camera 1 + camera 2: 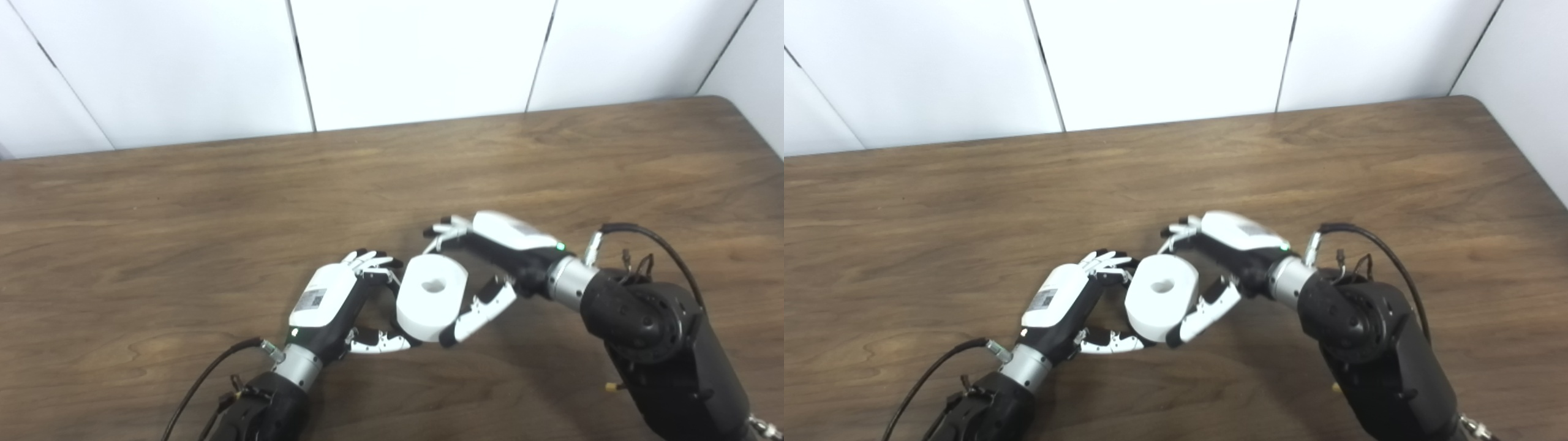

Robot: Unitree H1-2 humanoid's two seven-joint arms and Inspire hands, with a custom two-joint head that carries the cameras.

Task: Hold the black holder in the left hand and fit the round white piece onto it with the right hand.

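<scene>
The round white piece [430, 297], a thick disc with a hole in its middle, hangs tilted just above the table between my two hands. My left hand [343, 303] curls against its left side, fingers [370, 262] at the upper edge and thumb [381, 343] under the lower edge. The black holder is hidden behind the disc and that hand. My right hand [490, 257] is letting go of the disc on the right. Its thumb [481, 311] lies along the lower right rim and its fingers [446, 230] stretch out beyond the far edge.
The brown wooden table [184, 214] runs to a white panelled wall [416, 55] at the back, with a rounded corner at the far right. Cables loop off both wrists. No other objects lie on the wood.
</scene>
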